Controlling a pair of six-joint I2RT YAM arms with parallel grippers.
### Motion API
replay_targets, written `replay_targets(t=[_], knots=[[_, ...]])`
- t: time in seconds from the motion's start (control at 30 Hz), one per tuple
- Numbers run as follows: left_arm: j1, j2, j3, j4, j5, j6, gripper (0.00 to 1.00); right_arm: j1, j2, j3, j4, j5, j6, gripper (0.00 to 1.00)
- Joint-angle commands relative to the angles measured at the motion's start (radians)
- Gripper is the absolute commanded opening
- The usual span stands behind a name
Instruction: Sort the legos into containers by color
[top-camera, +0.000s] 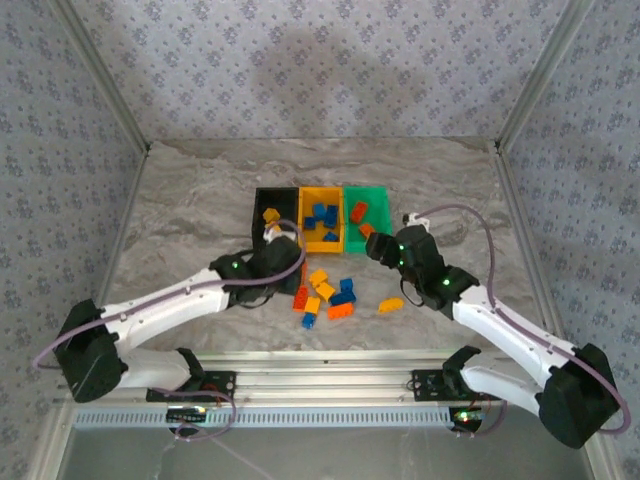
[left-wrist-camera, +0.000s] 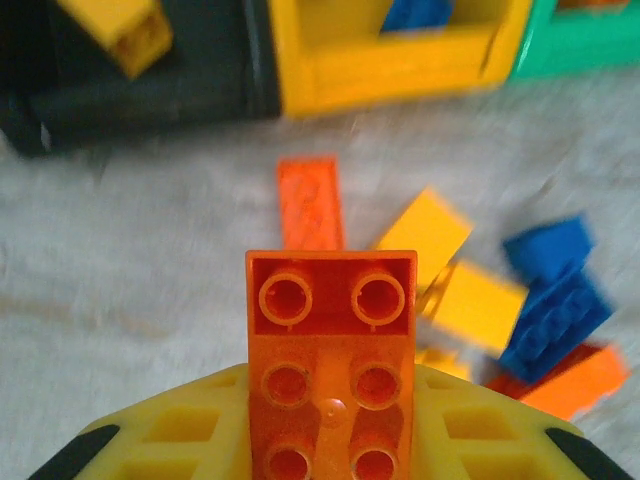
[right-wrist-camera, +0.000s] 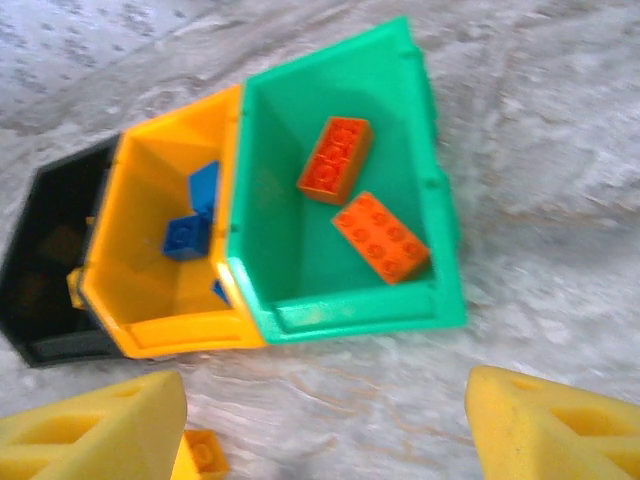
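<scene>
**Left gripper (left-wrist-camera: 330, 425) clamps a red-orange brick (left-wrist-camera: 331, 330); right gripper (right-wrist-camera: 325, 420) hangs wide open and empty over the green bin (right-wrist-camera: 350, 325).**
I'd guess the brick belongs in that bin, so the arms could collide there. It could also drop short into the yellow bin (right-wrist-camera: 190, 340) among the blue bricks (right-wrist-camera: 190, 235), or twist loose, being held by its near end. Patterned walls (top-camera: 320, 60) enclose a marbled grey table (top-camera: 200, 190) that looks slick enough for a skid. The black bin (right-wrist-camera: 60, 345) touches the yellow one, and the loose legos (top-camera: 325, 292) lie just in front.
</scene>
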Motion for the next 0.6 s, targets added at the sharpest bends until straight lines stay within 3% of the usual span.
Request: replay_targets(t=[0.0,0.3,0.57], knots=[[0.034,0.144,0.169,0.068,0.039,0.115,0.28,-0.020,-0.044,-0.045,-0.071,0.038,0.053,0.76],[0.059,0.634,0.725,0.023,0.132,0.216,0.27,-0.042,-0.134,-0.115,-0.151,0.029,0.081,0.76],[0.065,0.934,1.092,-0.093,0.166,0.225,0.27,-0.047,-0.207,-0.136,-0.220,0.019,0.091,0.76]])
